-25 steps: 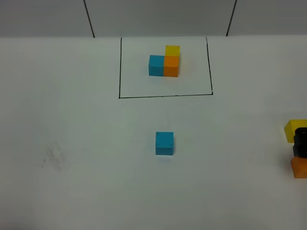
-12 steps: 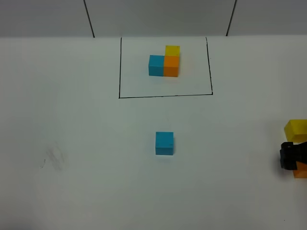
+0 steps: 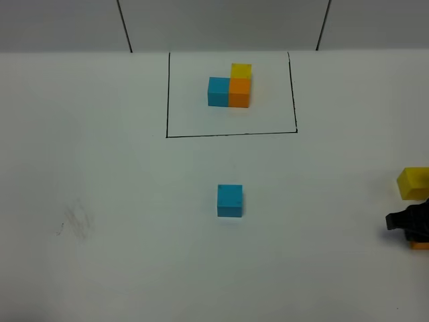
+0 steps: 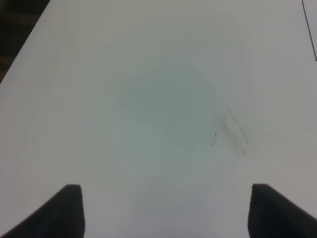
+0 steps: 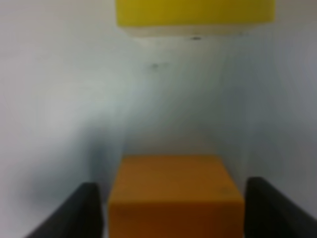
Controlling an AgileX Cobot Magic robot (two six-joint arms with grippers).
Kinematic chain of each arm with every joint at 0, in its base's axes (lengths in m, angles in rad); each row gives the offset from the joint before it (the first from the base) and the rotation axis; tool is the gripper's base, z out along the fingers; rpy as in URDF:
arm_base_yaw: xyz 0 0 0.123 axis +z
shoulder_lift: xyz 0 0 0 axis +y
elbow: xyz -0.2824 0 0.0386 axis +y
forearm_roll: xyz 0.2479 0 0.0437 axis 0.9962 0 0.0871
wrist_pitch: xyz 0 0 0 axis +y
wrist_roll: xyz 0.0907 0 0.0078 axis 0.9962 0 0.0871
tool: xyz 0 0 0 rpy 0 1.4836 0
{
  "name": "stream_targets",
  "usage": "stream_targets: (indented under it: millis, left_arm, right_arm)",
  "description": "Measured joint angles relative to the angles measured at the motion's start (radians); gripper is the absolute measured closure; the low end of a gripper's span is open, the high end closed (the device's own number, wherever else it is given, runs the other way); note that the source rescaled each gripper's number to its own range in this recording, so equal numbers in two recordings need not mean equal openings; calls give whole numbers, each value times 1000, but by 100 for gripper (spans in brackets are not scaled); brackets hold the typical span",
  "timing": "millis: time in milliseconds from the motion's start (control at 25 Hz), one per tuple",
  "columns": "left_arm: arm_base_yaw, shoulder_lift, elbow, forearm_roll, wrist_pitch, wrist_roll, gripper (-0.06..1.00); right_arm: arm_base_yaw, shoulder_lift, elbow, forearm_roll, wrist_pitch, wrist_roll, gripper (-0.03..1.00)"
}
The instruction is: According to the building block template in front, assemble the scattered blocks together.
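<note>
While the left tool (image 4: 166, 213) hangs wide open and empty over bare desk (image 4: 158, 99) on the left, the building block template (image 3: 230, 87) sits far centre, with the blue cube (image 3: 229, 200) nearer centre. Right edge: yellow cube (image 3: 414, 182), then right tool (image 5: 172, 210) open, straddling orange cube (image 5: 174, 183), not gripping it. Step looks like grasping orange. Next calls for closing squarely, then carrying it to blue's right side.

Sky-blue cube (image 3: 230, 200), orange cube (image 5: 176, 196), yellow cube (image 3: 414, 182); same-coloured template trio (image 3: 230, 88), black-line frame (image 3: 228, 135); white table (image 3: 107, 168).
</note>
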Motion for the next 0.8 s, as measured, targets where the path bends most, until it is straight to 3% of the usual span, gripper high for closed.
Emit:
stream_targets:
  millis: [160, 440, 800]
  left_arm:
    - [0, 0, 0, 0, 0, 0, 39]
    - [0, 0, 0, 0, 0, 0, 39]
    - [0, 0, 0, 0, 0, 0, 40]
  right_arm:
    - [0, -15, 0, 0, 30, -2, 79]
    - [69, -200, 2, 36, 206, -61, 79]
    - [319, -207, -161, 152, 261, -555, 79]
